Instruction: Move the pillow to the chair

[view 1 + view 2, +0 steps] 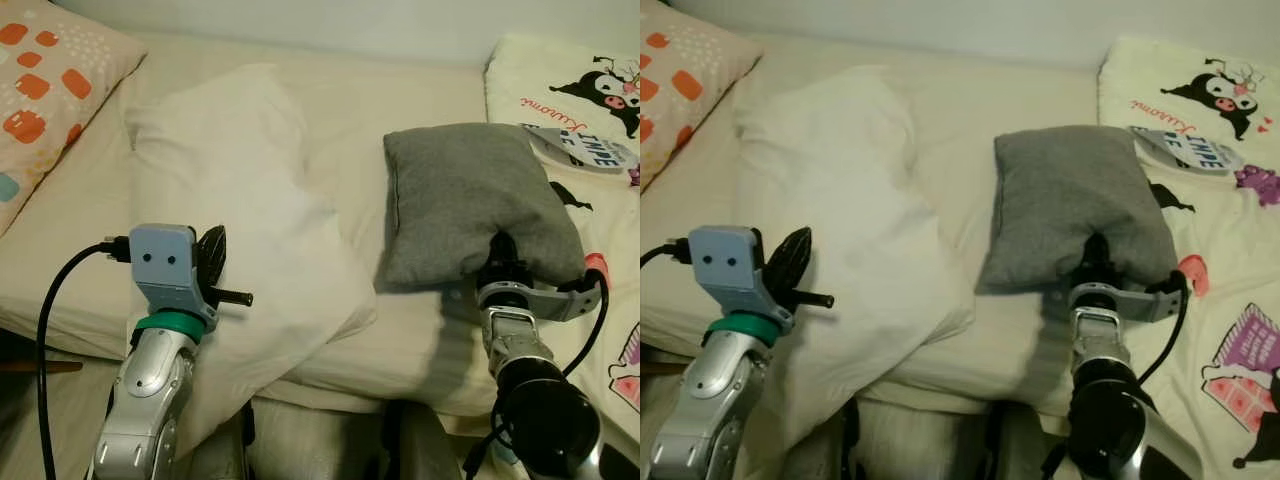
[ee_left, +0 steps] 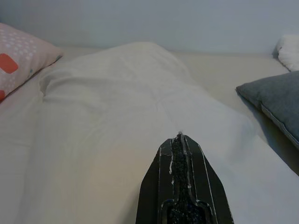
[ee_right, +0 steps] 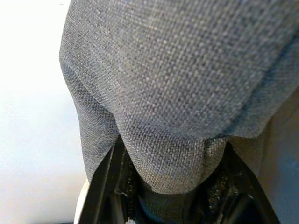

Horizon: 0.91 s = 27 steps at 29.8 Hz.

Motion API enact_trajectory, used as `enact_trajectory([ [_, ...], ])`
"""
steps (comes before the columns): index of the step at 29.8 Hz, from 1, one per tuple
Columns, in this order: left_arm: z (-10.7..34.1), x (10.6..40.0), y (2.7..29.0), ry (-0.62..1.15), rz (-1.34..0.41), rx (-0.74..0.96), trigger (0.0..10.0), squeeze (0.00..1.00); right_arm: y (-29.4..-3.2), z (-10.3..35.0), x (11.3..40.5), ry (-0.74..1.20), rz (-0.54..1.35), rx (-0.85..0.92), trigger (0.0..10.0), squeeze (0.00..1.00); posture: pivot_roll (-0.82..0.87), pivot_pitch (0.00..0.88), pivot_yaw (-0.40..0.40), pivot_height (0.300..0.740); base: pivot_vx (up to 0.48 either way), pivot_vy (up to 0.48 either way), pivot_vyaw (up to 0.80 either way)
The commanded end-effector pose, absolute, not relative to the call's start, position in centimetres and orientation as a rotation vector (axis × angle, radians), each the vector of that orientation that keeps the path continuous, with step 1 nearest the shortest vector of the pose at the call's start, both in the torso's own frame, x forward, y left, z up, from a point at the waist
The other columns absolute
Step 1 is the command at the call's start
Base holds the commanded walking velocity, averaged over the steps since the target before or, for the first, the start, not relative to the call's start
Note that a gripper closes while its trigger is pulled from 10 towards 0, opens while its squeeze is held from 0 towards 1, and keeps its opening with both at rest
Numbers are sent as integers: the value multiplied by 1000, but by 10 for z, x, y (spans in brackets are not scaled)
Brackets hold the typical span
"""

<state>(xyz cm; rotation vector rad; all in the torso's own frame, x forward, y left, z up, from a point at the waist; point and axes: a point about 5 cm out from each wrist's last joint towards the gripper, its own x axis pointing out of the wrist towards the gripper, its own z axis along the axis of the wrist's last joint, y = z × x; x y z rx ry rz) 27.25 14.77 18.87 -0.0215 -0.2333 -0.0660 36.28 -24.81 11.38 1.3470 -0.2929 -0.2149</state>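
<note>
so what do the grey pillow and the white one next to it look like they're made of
The grey pillow looks like coarse woven fabric, matte: the right wrist view shows a clear crosshatch weave, bunched where the right gripper pinches its near edge. The white pillow looks like smooth, soft cotton-type cloth with gentle creases; its weave is too fine to make out, so that is a guess.

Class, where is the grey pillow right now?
The grey pillow lies on the bed's right half, between the white pillow and the cartoon-print blanket, its near edge pinched in the right gripper.
</note>
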Motion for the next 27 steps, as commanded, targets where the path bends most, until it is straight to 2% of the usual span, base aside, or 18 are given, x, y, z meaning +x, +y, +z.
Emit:
enact_trajectory([
  [1,188,271,149,-224,-57,-14,10000,0,-249,118,365,-304,-196,1347,0,0,237,188,48,596,0,0,0],
  [11,187,270,149,-223,-56,-13,10000,0,-248,115,363,-292,-198,1338,0,0,237,186,47,596,0,0,0],
  [13,186,271,149,-221,-55,-14,10000,0,-245,113,363,-262,-186,1292,0,0,232,186,45,596,0,0,0],
  [16,185,272,149,-220,-48,-21,10000,0,-236,117,367,-225,-123,1202,0,0,217,181,38,596,0,0,0],
  [20,184,280,146,-235,-25,-62,10000,0,-216,139,378,-232,84,1012,0,0,164,148,24,596,0,0,0],
  [27,187,289,137,-256,-35,-88,10000,0,-218,165,383,-337,177,984,0,0,133,129,19,596,0,0,0],
])
